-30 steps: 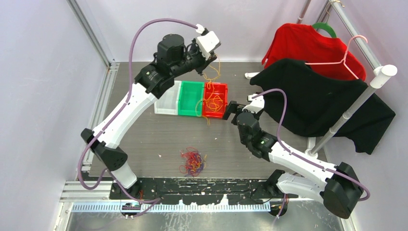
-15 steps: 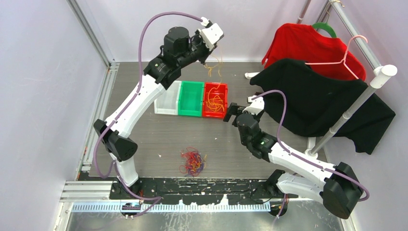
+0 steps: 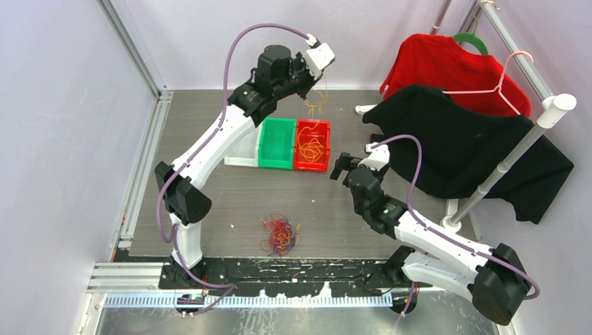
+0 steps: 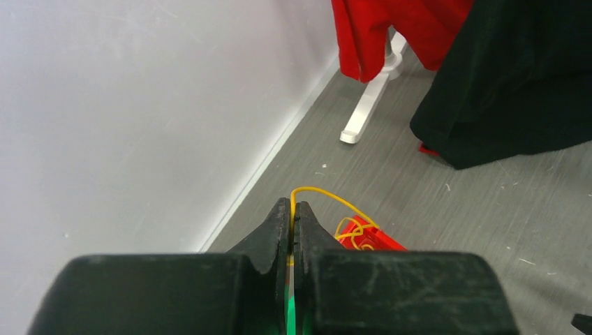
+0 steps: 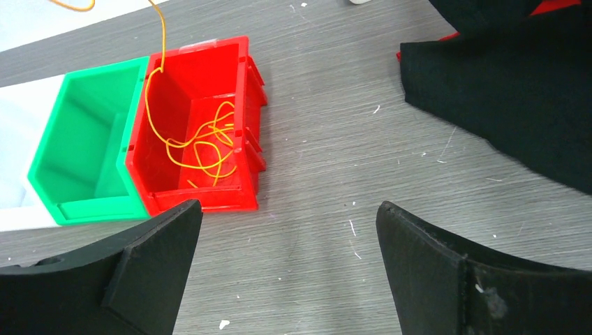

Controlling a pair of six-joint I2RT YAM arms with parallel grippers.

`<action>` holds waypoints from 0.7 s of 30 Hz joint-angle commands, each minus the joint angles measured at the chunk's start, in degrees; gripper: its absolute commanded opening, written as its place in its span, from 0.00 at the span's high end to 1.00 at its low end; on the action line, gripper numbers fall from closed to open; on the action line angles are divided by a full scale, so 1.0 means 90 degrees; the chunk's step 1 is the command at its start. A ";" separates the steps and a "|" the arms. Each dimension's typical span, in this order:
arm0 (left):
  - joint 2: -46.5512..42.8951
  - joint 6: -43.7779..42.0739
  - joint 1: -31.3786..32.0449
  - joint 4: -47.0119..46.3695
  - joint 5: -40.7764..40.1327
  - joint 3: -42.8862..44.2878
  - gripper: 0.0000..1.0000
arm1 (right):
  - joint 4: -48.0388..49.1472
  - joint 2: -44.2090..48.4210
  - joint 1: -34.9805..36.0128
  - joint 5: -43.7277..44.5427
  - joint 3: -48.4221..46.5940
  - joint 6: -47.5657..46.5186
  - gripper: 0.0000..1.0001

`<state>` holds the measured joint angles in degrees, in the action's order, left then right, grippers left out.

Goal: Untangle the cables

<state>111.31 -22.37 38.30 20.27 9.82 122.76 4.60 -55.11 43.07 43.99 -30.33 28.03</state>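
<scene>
My left gripper [image 3: 306, 85] is high above the far end of the red bin [image 3: 312, 165], shut on an orange-yellow cable [image 3: 317, 101]. In the left wrist view the jaws [image 4: 292, 209] are pressed together with the yellow strand [image 4: 328, 197] looping out between them. The cable hangs down into the red bin [image 5: 202, 201], where its lower loops [image 5: 202, 146] lie coiled. A tangled clump of red, yellow and dark cables [image 3: 279, 235] lies on the table near the front. My right gripper [image 3: 342, 166] is open and empty just right of the red bin [image 5: 290, 205].
A green bin [image 3: 276, 143] and a white bin [image 3: 241, 150] stand left of the red one. A clothes rack at the right carries a black garment [image 3: 461, 146] and a red one [image 3: 447, 66], close to my right arm. The back wall is just behind my left gripper.
My left arm has moved down and to the right, toward the back wall, with the yellow cable. The strand that hung over the bin's front now lies inside. My right gripper shifted slightly.
</scene>
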 commanded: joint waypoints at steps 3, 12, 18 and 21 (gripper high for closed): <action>-0.0081 0.0970 0.0193 0.0331 0.0050 -0.0019 1.00 | -0.0108 0.0308 -0.0125 0.0333 0.0069 0.0065 0.00; -0.0093 0.1202 0.0221 0.0580 -0.0315 -0.0903 1.00 | -0.0472 0.0659 -0.0249 0.0393 0.0044 0.0106 0.00; 0.0195 0.1304 0.0217 0.0648 -0.0181 -0.0901 1.00 | -0.0642 0.0703 -0.0288 0.0422 0.0064 0.0191 0.00; 0.0253 0.0965 0.0207 0.0405 -0.0241 -0.1127 1.00 | -0.0657 0.0694 -0.0320 0.0425 0.0130 0.0258 0.00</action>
<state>113.12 -12.12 40.42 26.98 8.05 113.93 -1.74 -49.84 40.71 46.00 -29.63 28.88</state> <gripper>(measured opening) 0.010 0.999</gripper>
